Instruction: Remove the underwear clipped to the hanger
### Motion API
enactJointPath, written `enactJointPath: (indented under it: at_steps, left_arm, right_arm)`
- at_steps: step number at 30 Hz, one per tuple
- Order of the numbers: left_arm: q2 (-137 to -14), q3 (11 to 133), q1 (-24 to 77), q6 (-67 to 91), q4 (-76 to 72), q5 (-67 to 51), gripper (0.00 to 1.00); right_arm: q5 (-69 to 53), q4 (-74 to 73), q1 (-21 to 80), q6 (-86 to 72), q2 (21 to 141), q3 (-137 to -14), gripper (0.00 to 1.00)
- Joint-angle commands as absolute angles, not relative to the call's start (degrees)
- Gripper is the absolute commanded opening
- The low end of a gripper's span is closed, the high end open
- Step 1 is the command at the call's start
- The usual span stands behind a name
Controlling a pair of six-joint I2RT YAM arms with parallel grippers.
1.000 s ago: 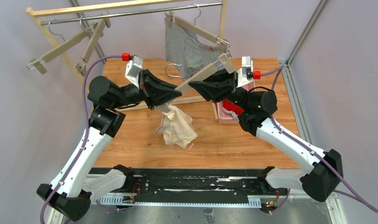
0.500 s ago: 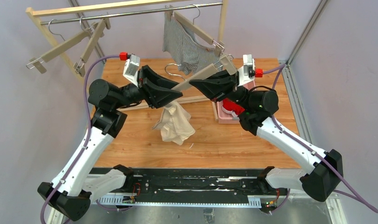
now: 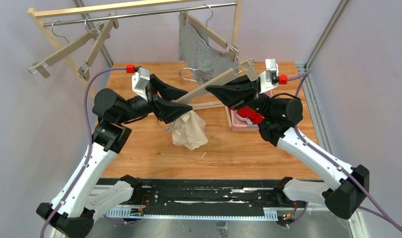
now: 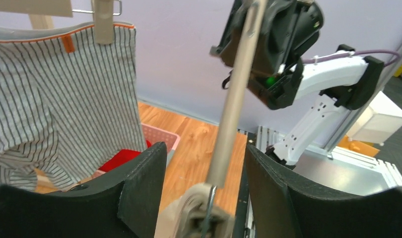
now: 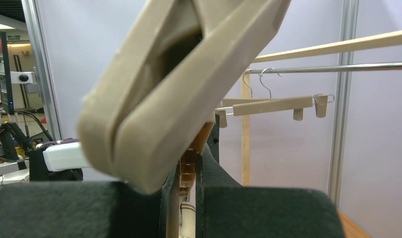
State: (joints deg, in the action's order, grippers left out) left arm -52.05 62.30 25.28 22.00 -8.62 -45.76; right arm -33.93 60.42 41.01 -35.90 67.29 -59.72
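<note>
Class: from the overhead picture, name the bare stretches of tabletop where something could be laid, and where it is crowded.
Bare: the front strip of the table between the cream shorts and the near edge, and the wood between those shorts and the left arm. Crowded: the centre under the hanger, and around the pink basket.

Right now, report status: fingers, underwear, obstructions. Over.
Copy: left fingers open astride hanger low down, right fingers shut on it higher up. It carries cream boxers, clipped. Nothing seen blocking.
</note>
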Motion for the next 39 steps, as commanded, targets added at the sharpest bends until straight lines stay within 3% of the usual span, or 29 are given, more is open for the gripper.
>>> enactJointPath:
  at_steps: [1, 5, 7, 9, 11, 13, 15, 16, 18, 39]
  left_arm:
    - [-51.15, 62.55, 25.62, 17.52, -3.91, -43.72, 0.65]
    - [-51.23, 62.23, 25.63, 17.52, -3.78, -43.75, 0.57]
    - [-51.6, 62.21, 25.6, 17.59, -4.23, -44.59, 0.37]
    - [-52.05, 62.56, 25.66, 17.95, -4.41, -45.62, 0.07]
    - [-52.32, 62.9, 25.6, 17.83, -4.05, -45.39, 0.0]
    - [-52.24, 63.22, 25.66, 17.53, -3.73, -45.38, 0.01]
    - [-51.85, 63.86, 25.61, 17.0, -3.21, -45.02, 0.29]
    - [-51.53, 64.08, 25.6, 16.9, -3.21, -44.31, 0.38]
    - [-50.81, 64.51, 25.61, 16.71, -3.88, -43.54, 0.47]
    - [-55.8, 69.6, 25.66, 21.73, -6.53, -49.64, 0.51]
  right_arm:
    - [-33.14, 61.86, 41.04, -35.31, 63.87, -60.27, 0.01]
    - [-33.07, 61.33, 40.99, -35.04, 63.01, -59.91, 0.01]
    - [-32.89, 60.99, 41.04, -34.84, 62.75, -59.62, 0.01]
    - [-32.79, 60.56, 41.06, -34.62, 62.63, -59.51, 0.0]
    - [-32.83, 60.29, 41.04, -34.52, 62.49, -59.5, 0.0]
    - [-32.92, 59.8, 41.05, -34.37, 62.51, -59.39, 0.0]
    - [-33.05, 59.21, 41.0, -34.05, 62.41, -59.37, 0.01]
    - [-33.0, 58.97, 41.04, -33.9, 62.27, -59.24, 0.01]
    - [-32.81, 58.59, 41.04, -33.76, 62.08, -59.15, 0.01]
    - [-33.14, 57.34, 41.17, -34.53, 63.32, -60.94, 0.01]
